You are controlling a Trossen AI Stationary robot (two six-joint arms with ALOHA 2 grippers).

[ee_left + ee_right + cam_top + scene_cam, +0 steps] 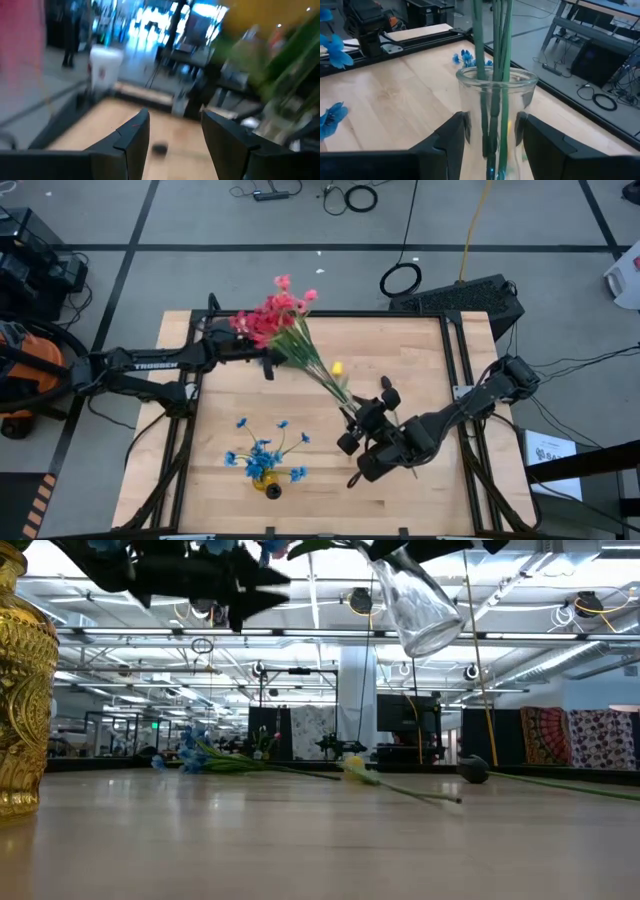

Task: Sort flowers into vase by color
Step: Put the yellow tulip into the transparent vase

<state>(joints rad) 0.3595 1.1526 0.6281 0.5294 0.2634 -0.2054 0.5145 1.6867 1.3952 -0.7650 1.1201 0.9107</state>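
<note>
My right gripper [355, 435] is shut on a clear glass vase [495, 85], held high in the low view [415, 605]. Long green stems [492, 45] stand in the vase and lead to a bunch of red and pink blossoms [272, 315]. My left gripper [270, 363] is open and empty beside that bunch; its wrist view [172, 130] shows only table between the fingers. A gold vase [268, 485] with blue flowers [262, 455] stands near the front edge. A yellow bud [355, 768] and a blue sprig [190, 760] lie flat on the table. My right gripper pinches the clear vase's body a little below its rim [475, 130] between its two fingers [452, 137], one on each side. The vase is lifted clear of the table and tilted, its mouth toward the far left, with the stems sticking out of it.
A small dark round object [472, 770] lies on the table at the right of the low view. Black frame rails [450, 350] run along the table's edges. Bare wood [230, 395] lies between the gold vase and the left arm.
</note>
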